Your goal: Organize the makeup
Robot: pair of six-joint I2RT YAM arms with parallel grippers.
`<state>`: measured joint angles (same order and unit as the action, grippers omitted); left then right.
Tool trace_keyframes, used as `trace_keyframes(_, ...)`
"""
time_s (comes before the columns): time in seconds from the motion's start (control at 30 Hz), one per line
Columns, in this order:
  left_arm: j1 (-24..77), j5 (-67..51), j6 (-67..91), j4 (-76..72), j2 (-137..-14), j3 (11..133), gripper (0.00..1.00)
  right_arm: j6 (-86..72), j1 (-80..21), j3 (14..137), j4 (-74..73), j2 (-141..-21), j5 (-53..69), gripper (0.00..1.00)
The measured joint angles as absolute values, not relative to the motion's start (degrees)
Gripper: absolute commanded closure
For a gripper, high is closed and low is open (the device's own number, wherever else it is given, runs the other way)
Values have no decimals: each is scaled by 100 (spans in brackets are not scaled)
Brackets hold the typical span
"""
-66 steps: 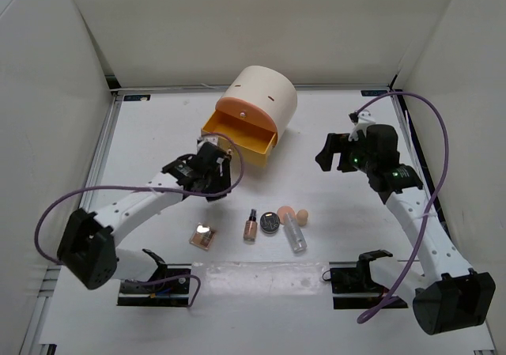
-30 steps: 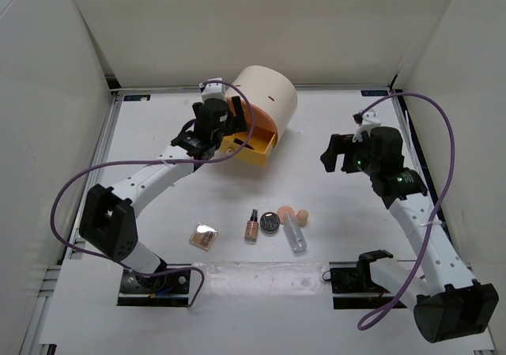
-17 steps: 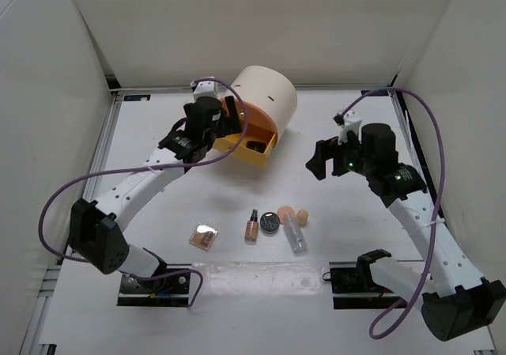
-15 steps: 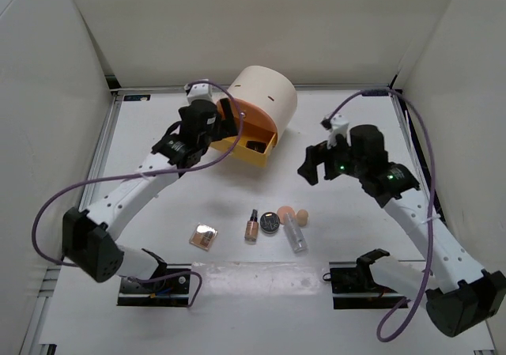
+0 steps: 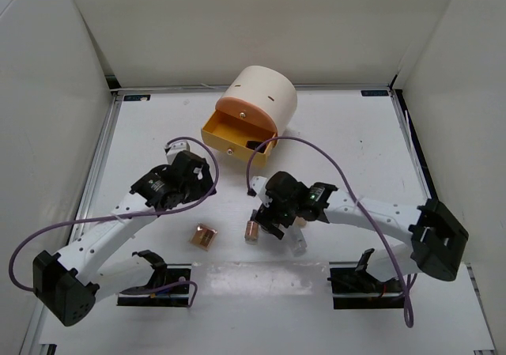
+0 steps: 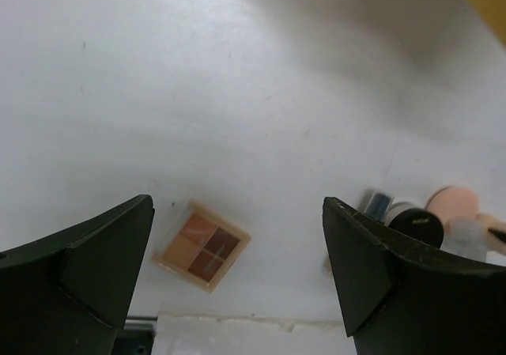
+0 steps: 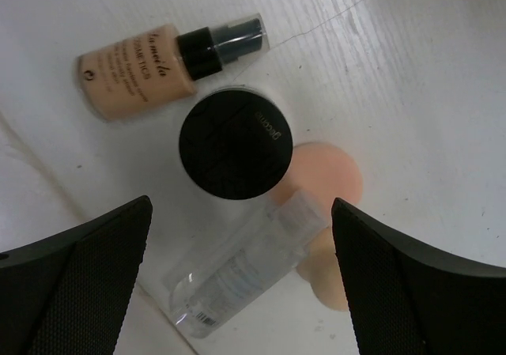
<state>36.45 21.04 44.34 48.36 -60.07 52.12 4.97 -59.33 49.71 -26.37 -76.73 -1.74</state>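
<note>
My worry is the crowding under the right hand (image 7: 241, 213). The compact (image 7: 231, 143) is lying close against the bottle (image 7: 134, 74), the sponge (image 7: 328, 173) and the tube (image 7: 245, 260), all bunched near the middle of the near edge of the worktop (image 5: 356, 149). If I am closing on the compact, a finger is likely catching the tube or sponge and dragging it along. The compact's round, smooth rim could also be squirting out sideways. The right arm's cable is looping close by the open drawer (image 5: 237, 137) of the box (image 5: 257, 102) toward the far edge, and I judge it could be snagging there on a carry.

The right arm is reaching across toward the middle, its hand pointing down over that cluster. The jaws are spread wide and gripping nothing. The left arm is bending in from the left side, its hand (image 6: 237, 213) hovering above bare worktop, likewise spread and empty. The palette (image 6: 202, 244) is lying below it, nearer the near edge. With both hands this close together, I am also watching for them bumping.
</note>
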Motion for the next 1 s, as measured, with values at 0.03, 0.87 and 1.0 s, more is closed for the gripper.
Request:
trace_keyframes(0.03,3653,2040,4510,4954,-5948,5135,2,563,-5933,4919,-2550,-7787,-235,4)
trace_keyframes(0.87,3660,1820,4807,5354,-5730,4886,2,1079,-5927,4338,-1087,-8646,220,54)
trace_keyframes(1.0,3660,1820,4807,5352,-5730,4886,2,1028,-5927,4296,-930,-8628,161,66)
